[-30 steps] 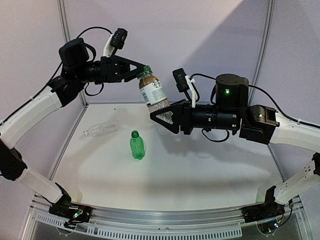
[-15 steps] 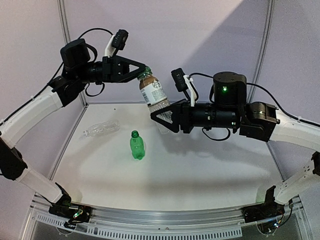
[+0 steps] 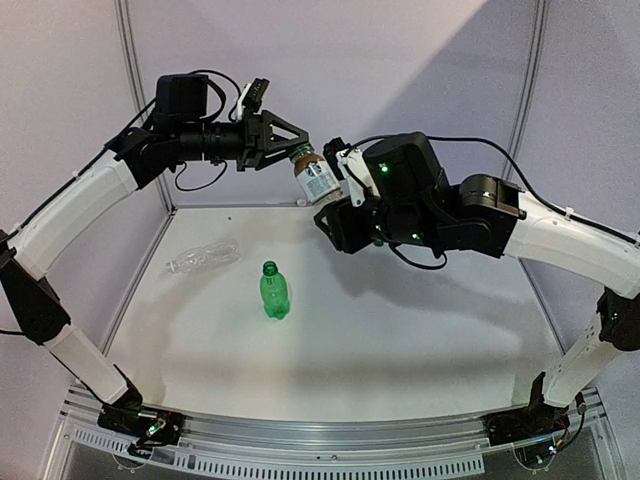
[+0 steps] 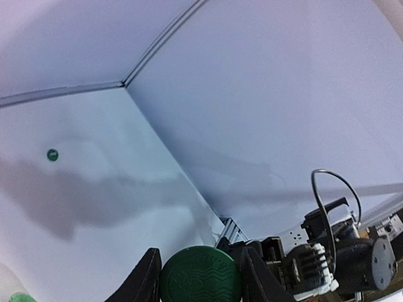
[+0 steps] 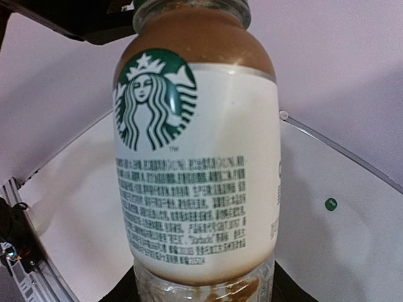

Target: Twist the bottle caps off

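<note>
Right now we hold the Starbucks coffee bottle (image 5: 195, 163) tilted in the air above the table (image 3: 400, 330). Our right gripper (image 3: 333, 203) is clamped around its base, and our left gripper (image 3: 291, 151) is closed on its dark green cap (image 4: 199, 277). Below, the green bottle (image 3: 273, 291) stands capped and the clear ribbed bottle (image 3: 203, 257) lies on its side. A small green cap (image 4: 52, 154) lies loose on the table.
</note>
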Robot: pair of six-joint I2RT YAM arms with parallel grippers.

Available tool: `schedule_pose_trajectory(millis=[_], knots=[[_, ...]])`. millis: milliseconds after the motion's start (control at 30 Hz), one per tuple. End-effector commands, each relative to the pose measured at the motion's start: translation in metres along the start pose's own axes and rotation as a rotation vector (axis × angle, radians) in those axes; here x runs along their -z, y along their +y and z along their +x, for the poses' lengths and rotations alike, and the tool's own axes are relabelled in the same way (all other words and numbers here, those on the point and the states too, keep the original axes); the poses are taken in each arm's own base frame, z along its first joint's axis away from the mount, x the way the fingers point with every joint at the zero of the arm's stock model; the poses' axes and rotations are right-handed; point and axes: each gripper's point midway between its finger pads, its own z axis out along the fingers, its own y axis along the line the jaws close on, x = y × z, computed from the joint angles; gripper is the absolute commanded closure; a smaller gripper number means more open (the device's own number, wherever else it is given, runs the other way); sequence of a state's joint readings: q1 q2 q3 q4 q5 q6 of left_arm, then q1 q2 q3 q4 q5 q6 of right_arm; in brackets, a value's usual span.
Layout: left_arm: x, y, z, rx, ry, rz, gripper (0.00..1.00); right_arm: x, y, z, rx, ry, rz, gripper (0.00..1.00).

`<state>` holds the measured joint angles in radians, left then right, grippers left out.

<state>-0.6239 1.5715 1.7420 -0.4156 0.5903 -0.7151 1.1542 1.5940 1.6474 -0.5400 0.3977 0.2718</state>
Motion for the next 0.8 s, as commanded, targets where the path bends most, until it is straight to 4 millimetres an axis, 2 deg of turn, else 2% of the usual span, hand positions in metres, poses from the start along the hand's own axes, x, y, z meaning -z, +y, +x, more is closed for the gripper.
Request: schedule_pose_trajectory(millis=[0, 133, 200, 300, 467, 533, 600, 633, 767], knots=[[-0.012, 0.027, 0.044, 0.08, 0.155, -0.137, 0.85, 0.0, -0.007, -0.018, 0.071, -0.058, 0.093, 0.77], [-0.013, 0.022, 0.041, 0.085, 0.152, -0.122, 0.8, -0.001, -0.004, -0.02, 0.056, -0.088, 0.076, 0.77], [-0.012, 0.018, 0.038, 0.08, 0.139, -0.119, 0.73, 0.002, -0.005, -0.022, 0.039, -0.113, 0.068, 0.77], [-0.01, 0.007, 0.031, 0.054, 0.117, -0.077, 0.57, 0.007, -0.003, -0.022, 0.019, -0.139, 0.037, 0.77], [-0.004, -0.028, 0.019, -0.021, 0.07, 0.083, 0.25, 0.017, 0.013, -0.017, -0.007, -0.174, -0.095, 0.77], [0.001, -0.043, 0.016, -0.049, 0.06, 0.161, 0.16, 0.023, 0.012, -0.018, -0.028, -0.194, -0.114, 0.76], [0.007, -0.05, 0.013, -0.065, 0.045, 0.204, 0.09, 0.028, 0.009, -0.019, -0.049, -0.21, -0.114, 0.76], [0.01, -0.051, 0.012, -0.074, 0.036, 0.219, 0.01, 0.03, 0.009, -0.02, -0.055, -0.217, -0.116, 0.76], [0.027, -0.06, 0.009, -0.123, 0.012, 0.272, 0.01, 0.037, 0.016, -0.023, -0.072, -0.234, -0.174, 0.76]])
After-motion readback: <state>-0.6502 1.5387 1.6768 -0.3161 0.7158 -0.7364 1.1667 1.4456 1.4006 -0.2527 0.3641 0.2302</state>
